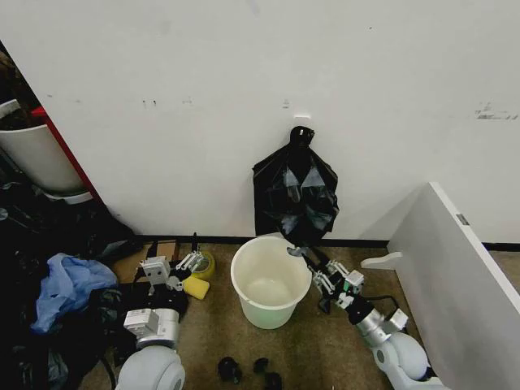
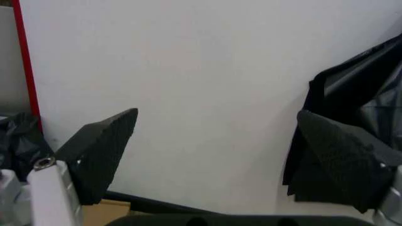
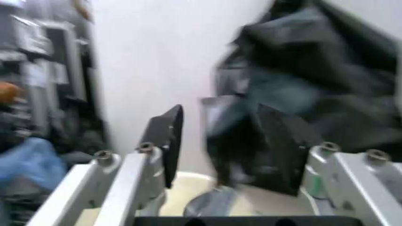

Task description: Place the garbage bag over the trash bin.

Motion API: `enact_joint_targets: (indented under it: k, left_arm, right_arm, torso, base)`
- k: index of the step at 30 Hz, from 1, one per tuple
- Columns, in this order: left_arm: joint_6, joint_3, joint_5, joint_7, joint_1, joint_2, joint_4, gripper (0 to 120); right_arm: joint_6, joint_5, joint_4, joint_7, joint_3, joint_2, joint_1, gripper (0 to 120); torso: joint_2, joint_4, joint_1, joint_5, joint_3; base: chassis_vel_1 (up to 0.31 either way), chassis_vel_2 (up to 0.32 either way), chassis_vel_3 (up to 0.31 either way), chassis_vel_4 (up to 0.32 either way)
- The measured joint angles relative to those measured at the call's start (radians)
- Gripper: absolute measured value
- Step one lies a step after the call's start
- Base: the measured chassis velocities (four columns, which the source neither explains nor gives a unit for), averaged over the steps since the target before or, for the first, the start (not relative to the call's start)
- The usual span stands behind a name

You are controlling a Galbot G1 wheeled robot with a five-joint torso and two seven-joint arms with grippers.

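Right pincer (image 1: 296, 251) agape beside trash bin (image 1: 270, 290)

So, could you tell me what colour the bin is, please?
Cream-white, plain; the bin shows best in the head view.

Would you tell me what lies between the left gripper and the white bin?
In the head view, a yellow sponge lies on the floor between the left gripper and the trash bin.

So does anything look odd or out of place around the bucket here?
Yes: the glossy black plastic garbage bag hangs from a white wall hook, not over the empty cream-white round trash bin. The right gripper hovers open at the rim.
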Motion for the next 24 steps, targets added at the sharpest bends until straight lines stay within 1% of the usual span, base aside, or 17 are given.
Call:
enact_joint_targets:
  k: [2, 4, 5, 6, 9, 11, 12, 13, 14, 15, 17, 21, 22, 24]
  left_arm:
    - [0.0, 0.0, 0.0, 0.0, 0.001, 0.002, 0.0, 100]
    - [0.0, 0.001, 0.0, 0.0, 0.0, 0.003, 0.002, 100]
    - [0.0, 0.001, 0.0, -0.001, 0.0, 0.003, 0.003, 100]
    - [0.0, 0.001, 0.0, -0.001, 0.0, 0.003, 0.003, 100]
    - [0.0, 0.002, 0.001, -0.001, 0.0, 0.002, 0.006, 100]
    - [0.001, 0.001, 0.003, -0.001, 0.0, 0.0, 0.008, 100]
    - [0.001, 0.001, 0.004, -0.001, 0.001, 0.0, 0.009, 100]
    - [0.001, 0.0, 0.006, -0.001, 0.001, -0.002, 0.01, 100]
    - [0.001, 0.0, 0.006, -0.001, 0.001, -0.002, 0.01, 100]
    - [0.001, -0.001, 0.007, -0.001, 0.003, -0.005, 0.01, 100]
    - [0.001, -0.004, 0.009, -0.002, 0.007, -0.008, 0.01, 100]
    - [0.001, -0.013, 0.01, -0.006, 0.012, -0.011, 0.01, 100]
    - [0.001, -0.013, 0.01, -0.006, 0.012, -0.011, 0.01, 100]
    - [0.001, -0.017, 0.01, -0.009, 0.014, -0.012, 0.01, 100]
  right_arm:
    - [-0.006, -0.047, 0.01, 0.11, -0.001, -0.001, -0.011, 57]
    - [-0.013, -0.127, 0.006, 0.237, -0.01, 0.006, 0.004, 66]
    - [-0.009, -0.169, -0.004, 0.266, -0.014, 0.013, 0.023, 71]
    - [-0.009, -0.169, -0.004, 0.266, -0.014, 0.013, 0.023, 71]
    - [-0.015, -0.319, -0.011, 0.343, -0.042, 0.025, 0.073, 84]
    - [-0.043, -0.428, -0.007, 0.42, -0.082, 0.027, 0.104, 93]
    - [-0.053, -0.452, -0.006, 0.44, -0.091, 0.027, 0.11, 94]
    - [-0.094, -0.528, 0.0, 0.504, -0.122, 0.029, 0.131, 98]
    - [-0.094, -0.528, 0.0, 0.504, -0.122, 0.029, 0.131, 98]
    - [-0.139, -0.586, 0.006, 0.557, -0.151, 0.031, 0.152, 99]
    - [-0.194, -0.631, 0.017, 0.601, -0.184, 0.034, 0.178, 100]
    - [-0.295, -0.636, 0.05, 0.658, -0.274, 0.033, 0.226, 100]
    - [-0.295, -0.636, 0.05, 0.658, -0.274, 0.033, 0.226, 100]
    - [-0.352, -0.638, 0.049, 0.707, -0.322, 0.033, 0.248, 100]
  torso:
    - [0.0, -0.0001, 0.0, 0.0001, 0.0]
    - [0.0, -0.0001, 0.0, 0.0001, 0.0]
    - [0.0, 0.0001, 0.0, 0.0002, 0.0]
    - [0.0, 0.0001, 0.0, 0.0002, 0.0]
    - [0.0, 0.0001, 0.0, 0.0001, 0.0]
    - [0.0, 0.0002, 0.0, 0.0, 0.0]
    - [0.0, 0.0002, 0.0, 0.0001, 0.0]
    - [0.0, 0.0002, 0.0, 0.0001, 0.0]
    - [0.0, 0.0002, 0.0, 0.0001, 0.0]
    - [0.0, 0.0003, 0.0, 0.0001, 0.0]
    - [0.0, 0.0002, 0.0, 0.0, 0.0]
    - [0.0, 0.0003, 0.0, -0.0001, 0.0]
    - [0.0, 0.0003, 0.0, -0.0001, 0.0]
    - [0.0, 0.0002, 0.0, 0.0, 0.0]
  base:
    - [0.0, 0.0, 0.0, 0.0]
    - [0.0, 0.0, 0.0, 0.0]
    - [0.0, 0.0, 0.0, 0.0]
    - [0.0, 0.0, 0.0, 0.0]
    - [0.0, 0.0, 0.0, 0.0]
    - [0.0, 0.0, 0.0, 0.0]
    - [0.0, 0.0, 0.0, 0.0]
    - [0.0, 0.0, 0.0, 0.0]
    - [0.0, 0.0, 0.0, 0.0]
    - [0.0, 0.0, 0.0, 0.0]
    - [0.0, 0.0, 0.0, 0.0]
    - [0.0, 0.0, 0.0, 0.0]
    - [0.0, 0.0, 0.0, 0.0]
    - [0.0, 0.0, 0.0, 0.0]
